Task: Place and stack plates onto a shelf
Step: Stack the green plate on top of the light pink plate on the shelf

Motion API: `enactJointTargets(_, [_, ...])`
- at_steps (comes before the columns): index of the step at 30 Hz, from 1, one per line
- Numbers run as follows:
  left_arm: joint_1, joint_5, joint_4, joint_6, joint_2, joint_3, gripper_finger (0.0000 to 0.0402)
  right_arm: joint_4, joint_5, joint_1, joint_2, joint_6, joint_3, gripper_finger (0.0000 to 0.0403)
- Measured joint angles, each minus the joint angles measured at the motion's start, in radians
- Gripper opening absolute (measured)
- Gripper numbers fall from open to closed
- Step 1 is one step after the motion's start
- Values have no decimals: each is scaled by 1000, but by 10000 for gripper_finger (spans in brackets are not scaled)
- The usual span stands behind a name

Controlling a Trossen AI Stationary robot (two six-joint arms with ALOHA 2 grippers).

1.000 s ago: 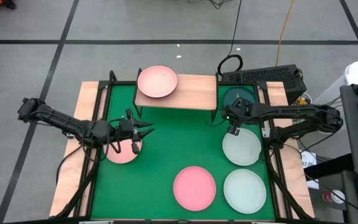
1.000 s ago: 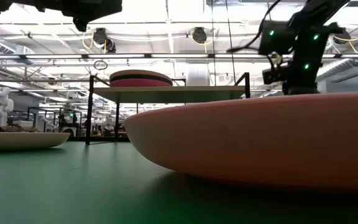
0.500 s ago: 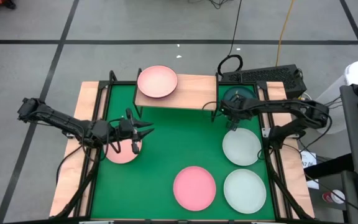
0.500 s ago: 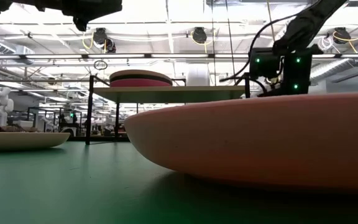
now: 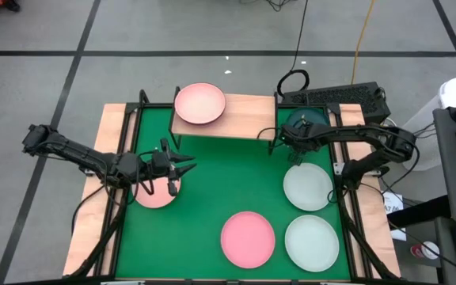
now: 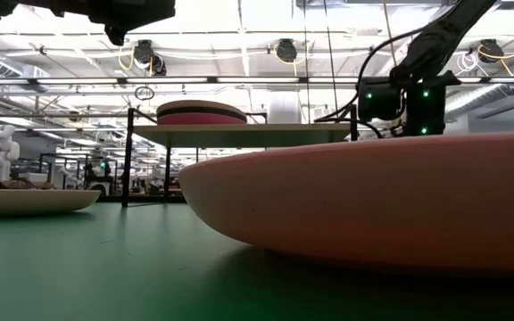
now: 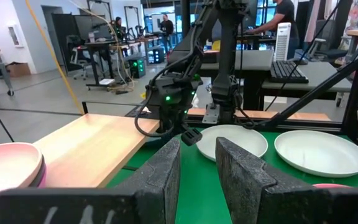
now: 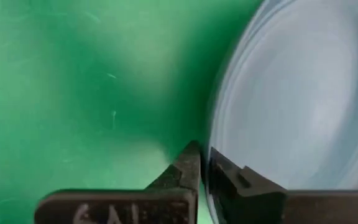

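Observation:
The light-wood shelf [image 5: 244, 119] stands at the table's far edge and carries a stack of pink plates [image 5: 200, 103] on its left half. My right gripper [image 5: 291, 155] is low at the far-left rim of a pale mint plate [image 5: 309, 187]. A dark teal plate [image 5: 304, 123] lies under that arm. My left gripper [image 5: 188, 166] is open and empty, above a pale salmon plate [image 5: 153, 194]. A pink plate [image 5: 248, 237] and a second mint plate [image 5: 312, 242] lie flat near the front. My right gripper has the pale mint plate's rim [image 8: 211, 134] between its two nearly closed fingers, one finger [image 8: 188, 165] outside the plate and one [image 8: 232, 177] over its inner side. The fingers point down from above. The plate still lies on the table.
The shelf's right half [image 5: 252, 119] is bare wood. The shelf's black legs [image 6: 129, 160] stand on the green table. A keyboard [image 5: 335, 96] lies beyond the far right corner. People show in the room behind [image 7: 166, 25].
My right gripper has gone down and a little toward the table's far edge, to the far-left rim of the pale mint plate. The plates lie where they were.

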Motion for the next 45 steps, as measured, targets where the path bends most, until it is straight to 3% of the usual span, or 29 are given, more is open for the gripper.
enactJointTargets(5, [0,0,0,-2,0,0,108,-71,15,2,-84,64,-1,3])
enactJointTargets(12, [0,0,0,0,0,0,108,-83,22,6,-331,122,-2,2])
enactJointTargets(17, [0,-4,0,36,-11,0,108,19,2,50,-489,89,52,1])
enactJointTargets(22, [24,-144,40,87,-68,3,108,225,-14,126,-523,-55,162,1])
enactJointTargets(25, [61,-154,48,136,-117,3,108,359,-102,163,-470,-154,232,1])
enactJointTargets(33, [194,-119,24,160,-204,3,108,438,-138,215,-127,-383,485,0])
enactJointTargets(41, [337,-10,-335,59,-234,186,78,440,-215,212,219,-566,822,0])
enactJointTargets(45, [364,-6,-371,64,-241,258,76,442,-236,211,345,-636,955,0])
